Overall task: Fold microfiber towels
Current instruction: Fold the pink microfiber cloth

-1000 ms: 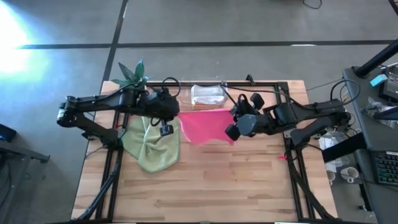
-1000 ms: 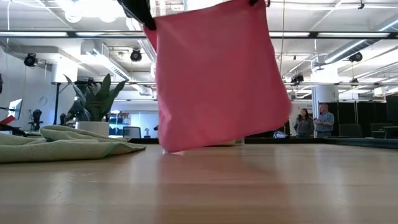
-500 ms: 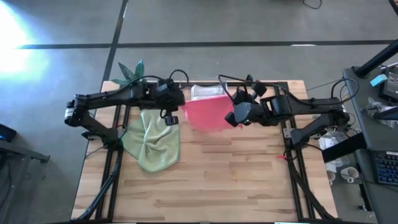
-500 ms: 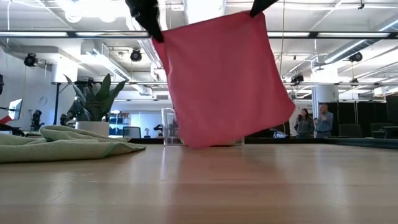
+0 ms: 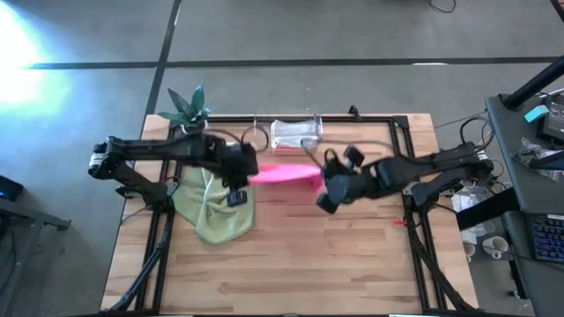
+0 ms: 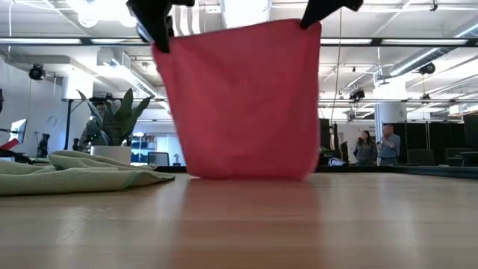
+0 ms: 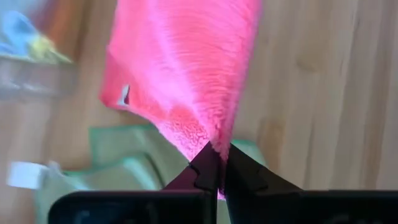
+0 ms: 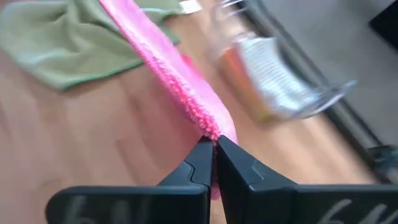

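Hanging taut between pincers, pink towel [image 6: 243, 104], bottom edge near table [image 6: 299, 224]

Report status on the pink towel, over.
Left gripper and right gripper shut on pink towel top corners. Towel hanging, bottom edge at table. Green towel beside it, apart.

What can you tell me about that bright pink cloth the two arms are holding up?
The hot pink towel is a soft, fuzzy square cloth, microfiber by its look. It hangs flat like a curtain, its top edge stretched level between the left hand and the right hand, each pinched shut on an upper corner. Its bottom edge sits at or just above the wooden table; contact is unclear. From above it shows as a thin strip.
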Tool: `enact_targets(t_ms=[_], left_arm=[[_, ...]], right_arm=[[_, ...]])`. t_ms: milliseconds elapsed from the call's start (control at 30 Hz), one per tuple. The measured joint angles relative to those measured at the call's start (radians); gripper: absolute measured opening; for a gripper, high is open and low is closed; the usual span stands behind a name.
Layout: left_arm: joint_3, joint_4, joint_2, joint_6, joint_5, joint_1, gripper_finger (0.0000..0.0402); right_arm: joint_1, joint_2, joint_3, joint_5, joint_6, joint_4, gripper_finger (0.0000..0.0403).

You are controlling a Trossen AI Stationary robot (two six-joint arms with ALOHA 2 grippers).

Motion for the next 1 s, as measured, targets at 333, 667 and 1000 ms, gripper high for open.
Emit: enact_targets(t_ms=[333, 667, 1000], left_arm=[[-0.131, 0.050, 0.000, -0.259, 0.077, -0.137, 0.0000], [-0.192, 0.197, 0.000, -0.398, 0.086, -0.229, 0.0000], [-0.320, 0.301, 0.000, -0.477, 0.070, -0.230, 0.0000]], right_arm=[[0.145, 0.027, -0.212, -0.144, 0.192, 0.336, 0.0008], [0.235, 0.050, -0.346, -0.221, 0.439, 0.454, 0.0008], [0.245, 0.147, -0.429, -0.244, 0.535, 0.628, 0.0008]])
